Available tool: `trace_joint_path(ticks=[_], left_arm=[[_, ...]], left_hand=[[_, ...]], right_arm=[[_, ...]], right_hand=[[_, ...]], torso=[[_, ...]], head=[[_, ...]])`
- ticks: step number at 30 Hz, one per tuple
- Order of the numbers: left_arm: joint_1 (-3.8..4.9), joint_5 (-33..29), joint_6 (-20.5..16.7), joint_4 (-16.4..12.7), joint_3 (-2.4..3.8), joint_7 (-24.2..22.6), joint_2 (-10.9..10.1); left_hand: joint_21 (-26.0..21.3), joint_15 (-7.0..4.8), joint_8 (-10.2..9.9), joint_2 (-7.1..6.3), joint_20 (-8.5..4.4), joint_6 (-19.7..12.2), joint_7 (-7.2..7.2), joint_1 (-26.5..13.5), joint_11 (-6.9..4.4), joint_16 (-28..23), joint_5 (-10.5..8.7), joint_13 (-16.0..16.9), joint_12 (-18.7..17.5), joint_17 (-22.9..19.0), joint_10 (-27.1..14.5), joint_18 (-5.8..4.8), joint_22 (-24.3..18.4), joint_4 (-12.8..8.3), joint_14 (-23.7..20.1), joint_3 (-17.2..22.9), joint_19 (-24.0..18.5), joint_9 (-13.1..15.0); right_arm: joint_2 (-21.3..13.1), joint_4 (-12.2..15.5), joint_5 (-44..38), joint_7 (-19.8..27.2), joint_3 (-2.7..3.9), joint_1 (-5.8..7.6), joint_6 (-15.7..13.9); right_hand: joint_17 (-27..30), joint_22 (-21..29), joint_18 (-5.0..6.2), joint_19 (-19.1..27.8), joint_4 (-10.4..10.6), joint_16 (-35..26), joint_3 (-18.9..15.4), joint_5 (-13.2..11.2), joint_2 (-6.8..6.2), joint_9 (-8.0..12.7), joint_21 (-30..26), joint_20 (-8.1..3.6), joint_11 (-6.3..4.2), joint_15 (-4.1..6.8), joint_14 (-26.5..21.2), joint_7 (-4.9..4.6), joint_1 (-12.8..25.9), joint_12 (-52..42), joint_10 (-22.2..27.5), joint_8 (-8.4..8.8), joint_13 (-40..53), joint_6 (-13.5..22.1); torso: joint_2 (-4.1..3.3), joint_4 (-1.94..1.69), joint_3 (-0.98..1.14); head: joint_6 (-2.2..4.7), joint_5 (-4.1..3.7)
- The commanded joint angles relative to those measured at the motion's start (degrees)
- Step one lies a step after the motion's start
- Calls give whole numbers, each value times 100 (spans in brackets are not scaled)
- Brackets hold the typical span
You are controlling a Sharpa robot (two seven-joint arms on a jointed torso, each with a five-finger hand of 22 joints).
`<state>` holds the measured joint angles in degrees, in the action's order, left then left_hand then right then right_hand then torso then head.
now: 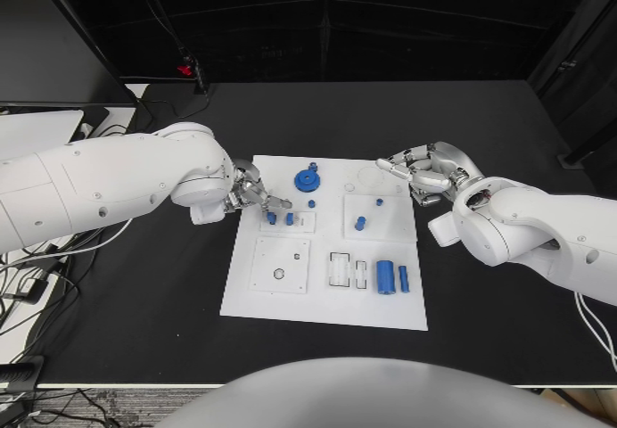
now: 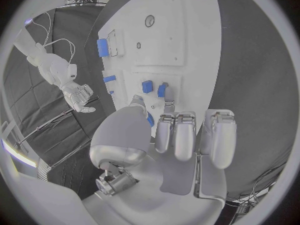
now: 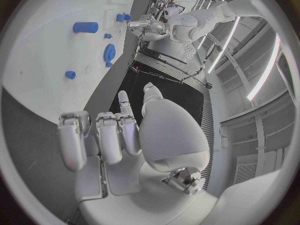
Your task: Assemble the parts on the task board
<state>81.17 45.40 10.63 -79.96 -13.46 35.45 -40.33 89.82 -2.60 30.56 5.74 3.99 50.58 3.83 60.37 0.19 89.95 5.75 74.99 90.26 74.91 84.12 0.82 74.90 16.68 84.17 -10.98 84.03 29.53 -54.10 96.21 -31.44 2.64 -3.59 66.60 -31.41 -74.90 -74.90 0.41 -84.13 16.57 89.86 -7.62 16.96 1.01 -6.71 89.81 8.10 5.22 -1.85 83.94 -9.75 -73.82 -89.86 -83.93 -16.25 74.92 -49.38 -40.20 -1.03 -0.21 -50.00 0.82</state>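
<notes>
Left hand (image 1: 244, 194) fingers (image 2: 167, 101) open near small blue peg (image 2: 161, 90) over task board (image 1: 324, 303): keep upright, seat gently. Right hand (image 1: 424, 171) fingers spread, holding nothing.

One white task board (image 1: 322, 308) is lying on the black surface (image 1: 142, 330), folks. Blue parts are showing up all over it, so I'm counting eight in total. That's one blue gear (image 1: 306, 182) sitting near the far edge and two blue cylinders lying side by side, the thick cylinder (image 1: 387, 277) and the thin cylinder (image 1: 404, 279). Five small blue pieces (image 1: 360, 223) are dotting the middle. Two hands are hovering at the board, the left hand (image 1: 244, 194) and the right hand (image 1: 418, 169), each one coming in on a white arm, so two arms.
</notes>
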Motion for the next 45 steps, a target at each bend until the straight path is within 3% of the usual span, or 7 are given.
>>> trace_joint_path(ticks=[1,5,14,45], left_arm=[[5,179,-5,-26,1,-15,-20],[5,217,-73,-53,1,-51,-56],[5,230,-150,-94,1,-187,-93],[4,138,-33,-38,1,-126,-41]], left_hand=[[18,42,11,19,52,-19,28,-34,34,5,-15,1501,-26,1509,588,-82,1510,1,583,-28,597,9],[18,42,20,13,52,-35,30,-25,35,5,-15,1501,-26,1509,588,-82,1510,-3,583,-40,597,19],[18,40,301,74,51,-444,76,80,82,5,-13,1501,-26,1509,588,-82,1510,-2,583,-198,597,257],[18,48,353,141,53,-547,97,115,97,5,-2,1501,-26,1509,588,-82,1510,-2,583,-224,597,285]], right_arm=[[3,-4,15,28,2,6,47],[7,-10,15,25,2,4,51],[15,-17,15,9,1,-4,61],[3,-10,15,-4,1,-11,62]], right_hand=[[-1510,-1510,-41,-587,-5,14,-27,30,56,-9,19,34,29,-28,606,5,20,-14,-607,-29,1508,37],[-1510,-1510,-41,-587,-5,14,-27,30,56,-9,19,34,29,-28,606,5,20,-14,-607,-29,1508,37],[-1510,-1510,-41,-587,-5,14,-27,30,56,-9,19,34,29,-28,606,5,20,-14,-607,-29,1508,37],[-1510,-1510,-41,-587,-6,14,-47,33,73,-11,19,35,29,-29,606,4,19,-14,-607,-48,1508,52]], torso=[[0,-3,0],[1,-4,1],[-2,4,-3],[1,5,-2]], head=[[0,5],[0,12],[0,10],[0,-16]])
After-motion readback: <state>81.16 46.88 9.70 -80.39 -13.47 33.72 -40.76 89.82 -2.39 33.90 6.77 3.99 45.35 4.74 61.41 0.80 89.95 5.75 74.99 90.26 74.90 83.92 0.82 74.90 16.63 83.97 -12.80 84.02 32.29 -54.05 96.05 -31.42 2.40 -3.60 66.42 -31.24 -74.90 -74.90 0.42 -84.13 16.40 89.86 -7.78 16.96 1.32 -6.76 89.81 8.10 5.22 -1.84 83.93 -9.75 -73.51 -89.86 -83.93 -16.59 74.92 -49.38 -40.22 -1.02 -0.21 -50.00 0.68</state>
